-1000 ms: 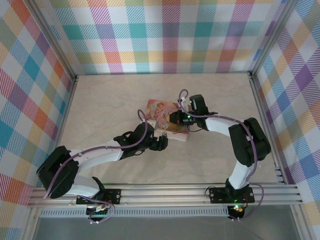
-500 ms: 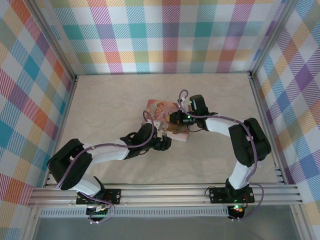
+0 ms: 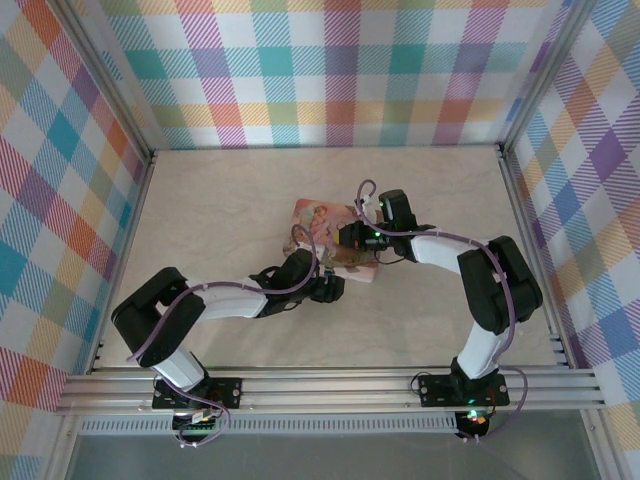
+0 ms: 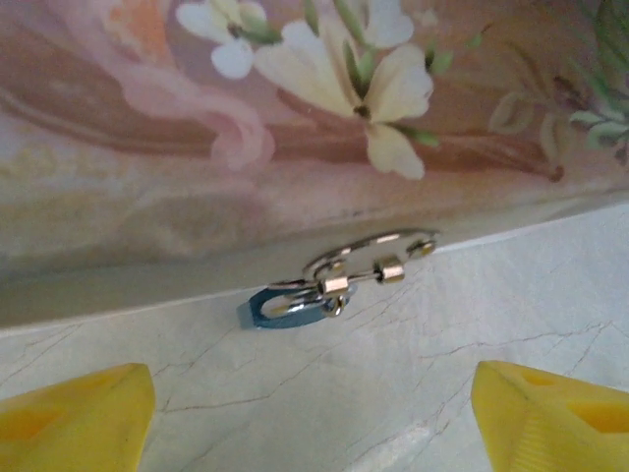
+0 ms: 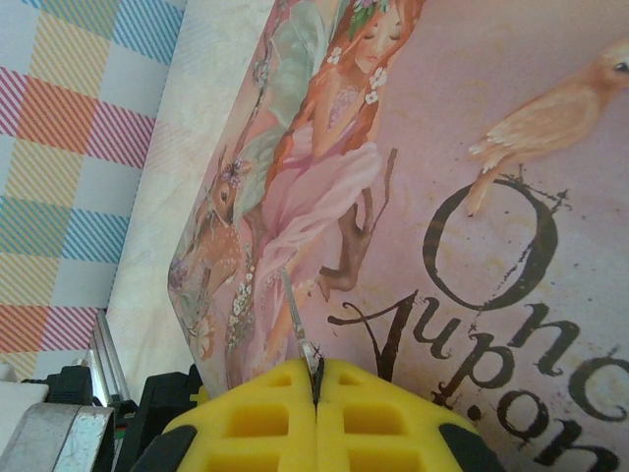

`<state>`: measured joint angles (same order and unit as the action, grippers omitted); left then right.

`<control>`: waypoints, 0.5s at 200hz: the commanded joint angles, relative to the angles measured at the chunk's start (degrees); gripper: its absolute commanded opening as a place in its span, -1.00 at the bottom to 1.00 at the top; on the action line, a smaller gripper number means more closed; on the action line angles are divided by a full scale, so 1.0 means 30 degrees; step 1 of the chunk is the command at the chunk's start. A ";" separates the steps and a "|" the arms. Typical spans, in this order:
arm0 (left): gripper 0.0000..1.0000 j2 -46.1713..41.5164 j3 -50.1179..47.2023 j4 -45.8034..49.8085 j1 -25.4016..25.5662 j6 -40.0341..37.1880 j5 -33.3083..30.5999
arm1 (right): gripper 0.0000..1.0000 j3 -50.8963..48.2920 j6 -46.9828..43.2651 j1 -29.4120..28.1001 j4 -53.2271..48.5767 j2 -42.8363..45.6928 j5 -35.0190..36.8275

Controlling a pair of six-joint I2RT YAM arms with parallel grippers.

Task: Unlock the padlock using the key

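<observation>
Just beside pink tin, padlock; left end effector apart, right end effector tight on key.

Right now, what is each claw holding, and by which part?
The right claw pinches the thin grey metal key by one end; the left claw, open, holds nothing.

A pink tin mid-table, its side wall rising just behind the padlock and closing off the far side, bare tabletop free in front between the wide-set fingers of the left gripper, right gripper pinching the key above the tin lid.
</observation>
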<state>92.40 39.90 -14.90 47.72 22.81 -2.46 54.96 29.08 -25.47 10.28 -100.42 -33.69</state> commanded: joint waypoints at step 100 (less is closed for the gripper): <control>0.24 0.1512 0.0122 -0.2866 -0.0054 0.0806 -0.1004 | -1.00 -0.0800 -0.0412 -0.0231 -0.2915 -0.0484 0.0632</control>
<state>96.16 39.94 -20.38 47.72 24.77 -3.99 54.96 29.08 -25.71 10.26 -100.40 -33.61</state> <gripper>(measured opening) 0.639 0.049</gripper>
